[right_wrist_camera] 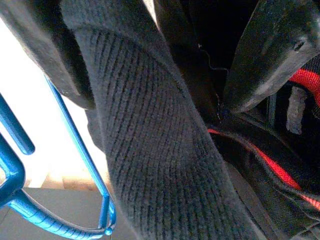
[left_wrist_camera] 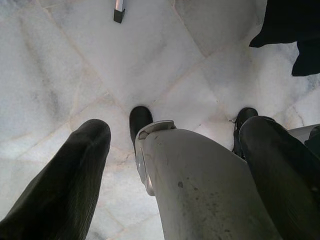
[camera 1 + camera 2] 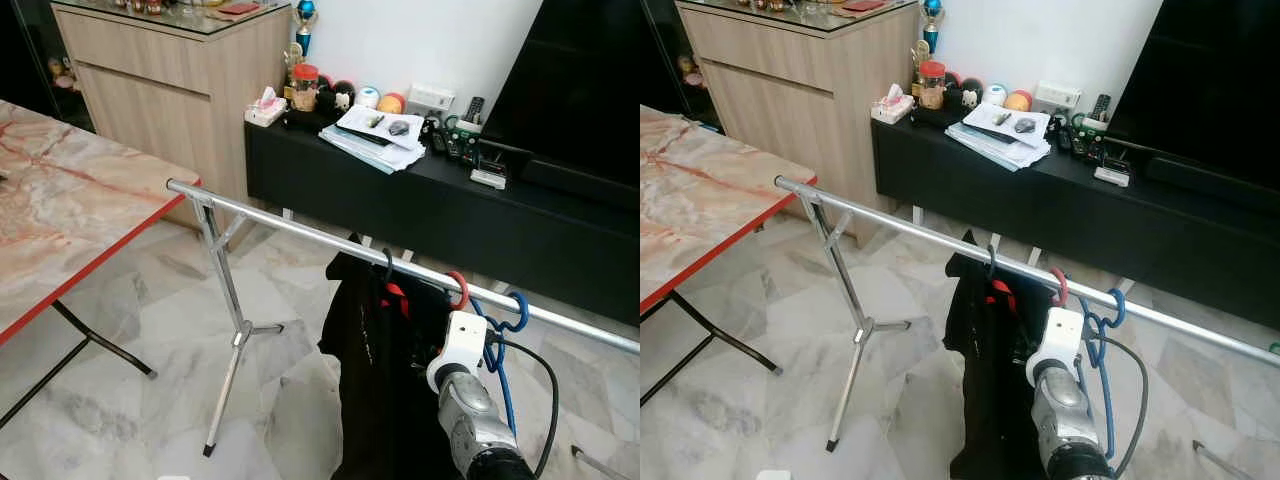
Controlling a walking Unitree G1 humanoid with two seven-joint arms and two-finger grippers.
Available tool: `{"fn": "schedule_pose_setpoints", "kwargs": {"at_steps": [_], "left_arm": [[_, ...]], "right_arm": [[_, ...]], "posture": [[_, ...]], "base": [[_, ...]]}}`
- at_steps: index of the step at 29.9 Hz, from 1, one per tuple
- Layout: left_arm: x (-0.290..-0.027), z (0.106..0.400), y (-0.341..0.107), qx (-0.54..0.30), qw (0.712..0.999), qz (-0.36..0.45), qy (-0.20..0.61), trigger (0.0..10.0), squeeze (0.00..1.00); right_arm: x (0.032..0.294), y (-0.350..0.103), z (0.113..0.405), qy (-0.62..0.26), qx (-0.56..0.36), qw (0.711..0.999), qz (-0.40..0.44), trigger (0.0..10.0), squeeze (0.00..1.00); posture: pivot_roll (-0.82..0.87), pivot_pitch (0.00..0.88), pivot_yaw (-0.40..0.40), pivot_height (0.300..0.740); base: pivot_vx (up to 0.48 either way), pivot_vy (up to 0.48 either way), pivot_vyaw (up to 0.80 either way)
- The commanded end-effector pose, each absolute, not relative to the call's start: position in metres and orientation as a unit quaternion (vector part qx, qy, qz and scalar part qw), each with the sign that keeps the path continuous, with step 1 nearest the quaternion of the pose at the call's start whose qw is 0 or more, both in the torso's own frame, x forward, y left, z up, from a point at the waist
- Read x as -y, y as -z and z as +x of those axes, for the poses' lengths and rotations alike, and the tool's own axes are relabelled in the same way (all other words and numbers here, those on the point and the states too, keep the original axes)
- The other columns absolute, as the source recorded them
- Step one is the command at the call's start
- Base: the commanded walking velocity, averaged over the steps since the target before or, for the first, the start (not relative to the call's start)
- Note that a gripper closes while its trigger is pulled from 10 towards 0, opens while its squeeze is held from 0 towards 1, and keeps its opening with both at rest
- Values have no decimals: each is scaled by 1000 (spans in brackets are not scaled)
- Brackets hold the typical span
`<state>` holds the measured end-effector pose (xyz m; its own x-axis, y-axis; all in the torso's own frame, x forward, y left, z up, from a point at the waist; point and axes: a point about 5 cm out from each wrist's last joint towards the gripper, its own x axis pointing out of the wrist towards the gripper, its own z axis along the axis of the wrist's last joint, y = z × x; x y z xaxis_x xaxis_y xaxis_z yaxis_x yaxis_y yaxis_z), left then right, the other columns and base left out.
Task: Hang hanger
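A silver clothes rail (image 3: 290, 228) on a folding stand crosses the room in front of me. A black garment (image 3: 375, 350) hangs from it on a dark hook (image 3: 388, 262). Beside that, a red hanger hook (image 3: 460, 288) and a blue hanger (image 3: 515, 312) sit over the rail. My right arm's white wrist (image 3: 465, 345) is raised just below the red hook, and its gripper (image 1: 220, 102) is pressed into the black cloth, close to the garment's red trim and the blue hanger (image 1: 75, 150). My left gripper (image 2: 175, 126) hangs open over the floor, holding nothing.
A marble-topped folding table (image 3: 60, 220) with a red edge stands on the left. A low black cabinet (image 3: 400, 200) with papers and small items runs along the far wall beside a wooden sideboard (image 3: 170, 90). The rack's leg (image 3: 228, 370) stands on marble floor.
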<state>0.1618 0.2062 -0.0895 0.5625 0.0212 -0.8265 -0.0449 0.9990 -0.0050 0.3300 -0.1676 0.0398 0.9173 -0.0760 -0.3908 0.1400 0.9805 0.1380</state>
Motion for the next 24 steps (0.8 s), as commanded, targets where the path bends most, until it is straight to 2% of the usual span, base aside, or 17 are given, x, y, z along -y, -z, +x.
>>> {"fn": "schedule_pose_setpoints", "kwargs": {"at_steps": [1, 14, 15, 16, 24], "left_arm": [[-201, 155, 94, -482, 876, -10, -11, 10000, 0], [-197, 157, 93, -480, 877, -9, -7, 10000, 0], [-197, 157, 93, -481, 877, -9, -6, 10000, 0], [-197, 157, 93, -481, 877, -9, -5, 10000, 0], [-196, 156, 94, -481, 876, -9, -2, 10000, 0]], "right_arm": [[168, -48, 336, 54, -173, 979, 91, 0, 0], [156, -46, 336, 34, -175, 980, 91, 0, 0], [153, -43, 334, 27, -182, 979, 91, 3608, 0], [153, -43, 334, 25, -182, 979, 90, 10000, 0], [156, -52, 338, 19, -157, 984, 85, 10000, 0]], "posture": [[60, 84, -87, 740], [63, 89, -90, 740], [64, 90, -91, 740], [65, 90, -91, 740], [54, 91, -91, 740]], "base": [[0, 0, 0], [0, 0, 0], [0, 0, 0], [0, 0, 0], [0, 0, 0]]}}
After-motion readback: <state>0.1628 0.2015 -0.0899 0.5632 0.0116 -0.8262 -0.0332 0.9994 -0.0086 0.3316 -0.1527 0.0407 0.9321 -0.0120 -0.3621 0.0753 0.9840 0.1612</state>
